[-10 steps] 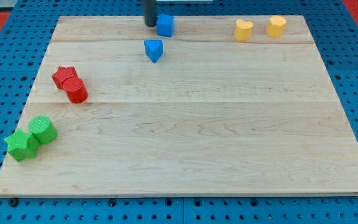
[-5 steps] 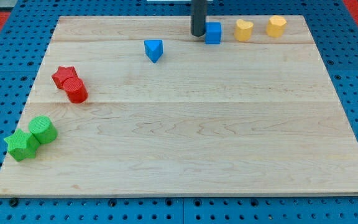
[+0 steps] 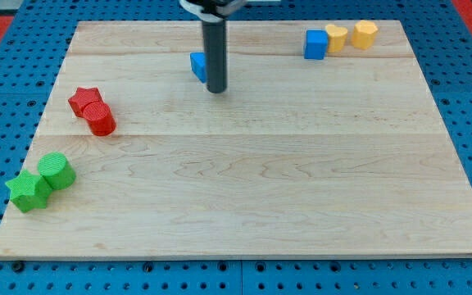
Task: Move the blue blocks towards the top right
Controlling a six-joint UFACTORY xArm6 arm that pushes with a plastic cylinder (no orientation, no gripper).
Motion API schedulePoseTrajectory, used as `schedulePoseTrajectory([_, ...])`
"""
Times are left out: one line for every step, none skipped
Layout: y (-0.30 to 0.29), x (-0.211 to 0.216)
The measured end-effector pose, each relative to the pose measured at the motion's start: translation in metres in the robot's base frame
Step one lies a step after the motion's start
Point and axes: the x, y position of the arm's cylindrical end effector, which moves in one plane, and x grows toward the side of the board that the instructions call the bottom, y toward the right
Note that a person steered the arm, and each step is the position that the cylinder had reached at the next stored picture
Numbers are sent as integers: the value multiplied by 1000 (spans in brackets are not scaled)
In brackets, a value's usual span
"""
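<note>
Blue cube (image 3: pixel 315 44) touches the yellow blocks (image 3: pixel 335 38) far right; your tip (image 3: pixel 216 88) sits near-right of the blue wedge (image 3: pixel 197 65), badly placed for pushing right. No hand exists.

My tip (image 3: pixel 216 89) sits on the table (image 3: pixel 301 180) just at the view's right of the blue triangular block (image 3: pixel 197 65), partly hiding it. Far to the view's right, near the top edge, the blue cube (image 3: pixel 315 44) touches the yellow heart block (image 3: pixel 335 37), the yellow hexagonal block (image 3: pixel 365 34) just beyond. Red star (image 3: pixel 82 100) and red cylinder (image 3: pixel 101 120) touch at left; green cylinder (image 3: pixel 56 171) and green star (image 3: pixel 28 191) touch lower left.
</note>
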Motion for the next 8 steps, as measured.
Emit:
schedulePoseTrajectory([-27,-30])
schedulePoseTrajectory([-33,-36])
schedulePoseTrajectory([-104,-40])
schedulePoseTrajectory([-42,-62])
schedulePoseTrajectory([56,-78])
schedulePoseTrajectory([125,-78])
schedulePoseTrajectory([65,-24])
schedulePoseTrajectory([10,76])
